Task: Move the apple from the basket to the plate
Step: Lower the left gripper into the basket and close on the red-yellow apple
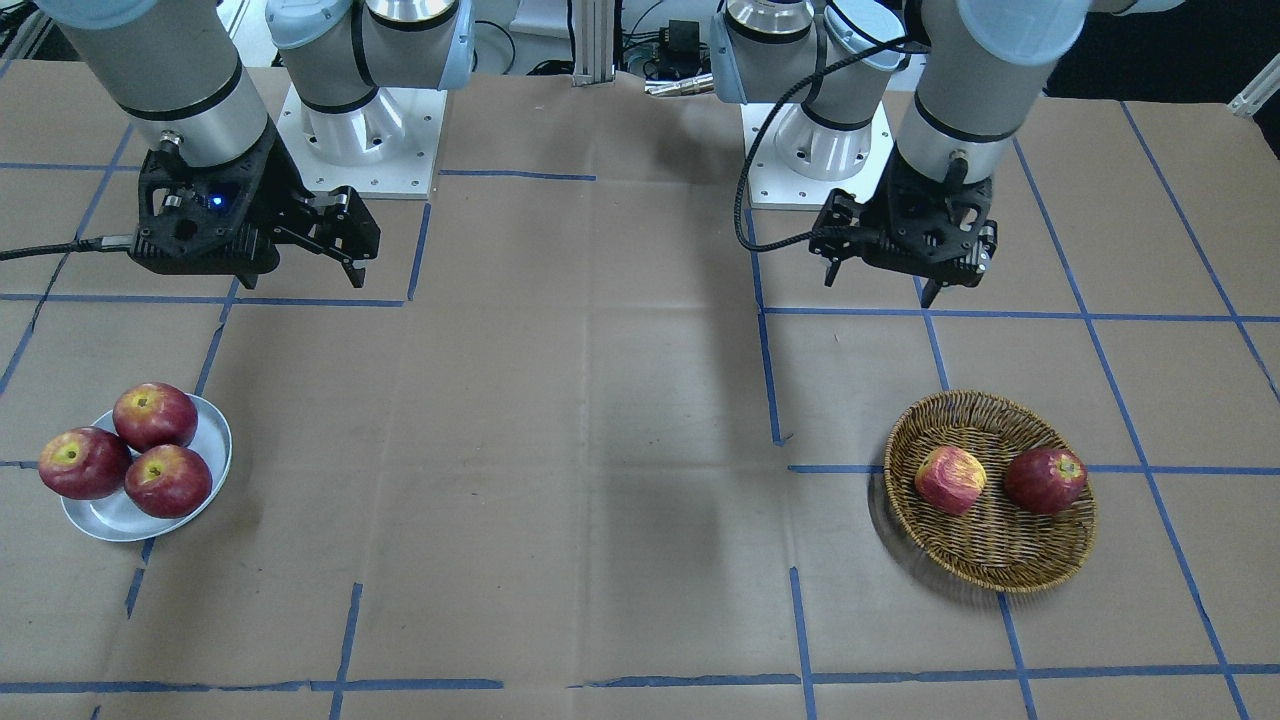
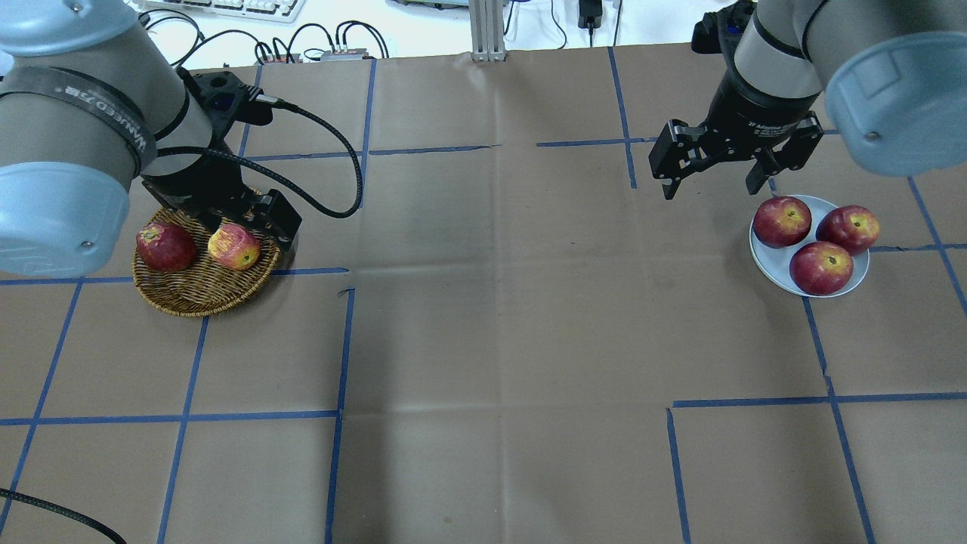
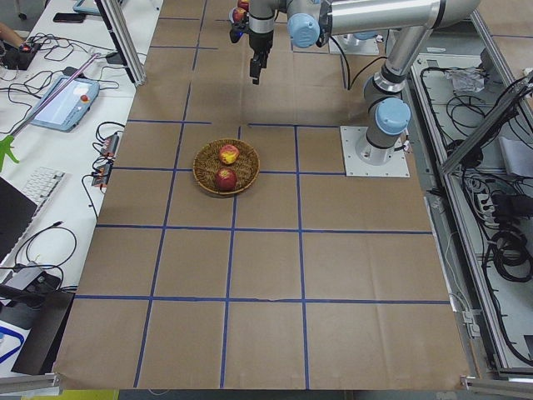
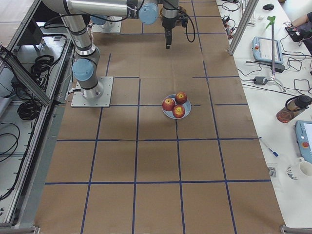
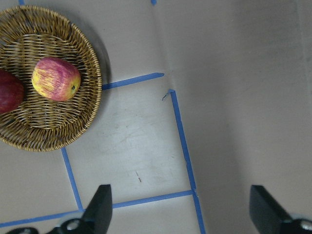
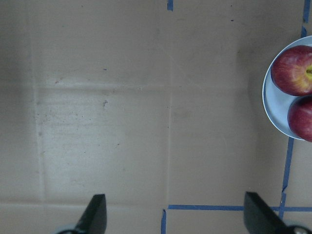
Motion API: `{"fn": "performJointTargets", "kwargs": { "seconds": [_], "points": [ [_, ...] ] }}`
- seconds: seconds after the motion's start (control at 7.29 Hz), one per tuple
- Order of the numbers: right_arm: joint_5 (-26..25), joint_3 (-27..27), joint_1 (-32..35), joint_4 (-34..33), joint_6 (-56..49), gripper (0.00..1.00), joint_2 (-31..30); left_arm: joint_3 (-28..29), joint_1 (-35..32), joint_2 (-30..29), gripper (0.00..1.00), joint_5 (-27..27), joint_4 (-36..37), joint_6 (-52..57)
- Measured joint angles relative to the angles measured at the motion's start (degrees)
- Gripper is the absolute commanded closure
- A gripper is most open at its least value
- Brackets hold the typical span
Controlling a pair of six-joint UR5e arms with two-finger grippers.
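Across the whole scene spreads the flat brown paper-covered surface (image 1: 600, 420), marked into squares by blue tape lines (image 1: 770, 370). Above it hangs the black two-finger left end effector (image 1: 880, 285) on its grey arm, jaws spread wide and holding nothing. The left wrist view shows its fingers (image 5: 100, 207) far apart over bare paper, with the basket off to one side. This end effector sits on the robot's side of the basket and touches nothing. A black cable (image 2: 332, 166) loops from its wrist. The black two-finger right end effector (image 2: 712, 189) is also spread wide and empty, hanging near the plate's robot-side edge without contact.

The round tan woven wicker basket (image 1: 1000, 575) rests on the robot's left half of the surface, lying across a tape line. The round pale grey-white shallow plate (image 1: 110, 522) rests well apart from it on the right half. Three deep-red apples (image 1: 168, 480) crowd together on the plate, pressed against one another, one of them at the outer rim.

Inside the basket lies the pale pinkish-red apple with yellow streaks (image 1: 950, 480), on the side toward the middle of the surface. A single dark red apple (image 1: 1045, 480) lies just beside it on the outer side, with a small gap between the two.
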Motion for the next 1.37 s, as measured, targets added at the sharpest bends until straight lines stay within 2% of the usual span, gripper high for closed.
{"fn": "performJointTargets", "kwargs": {
  "seconds": [0.27, 0.69, 1.1, 1.37],
  "points": [
    [0.0, 0.0, 0.0, 0.0, 0.0, 0.0, -0.03, -4.16, 6.36, -4.23, 0.01, -0.2, 10.61, 11.85],
    [0.0, 0.06, 0.0, 0.06, 0.0, 0.0, -0.01, -4.27, 10.38, -14.25, 0.01, -0.33, 20.08, 24.91],
    [0.0, 0.09, 0.0, 0.09, 0.0, 0.0, 0.0, 0.75, 10.84, -21.83, 0.02, -0.48, 22.68, 27.31],
    [0.0, 0.09, 0.0, 0.09, 0.0, 0.0, 0.0, 1.58, 11.39, -23.9, 0.01, -0.48, 22.66, 27.44]
  ]
}}
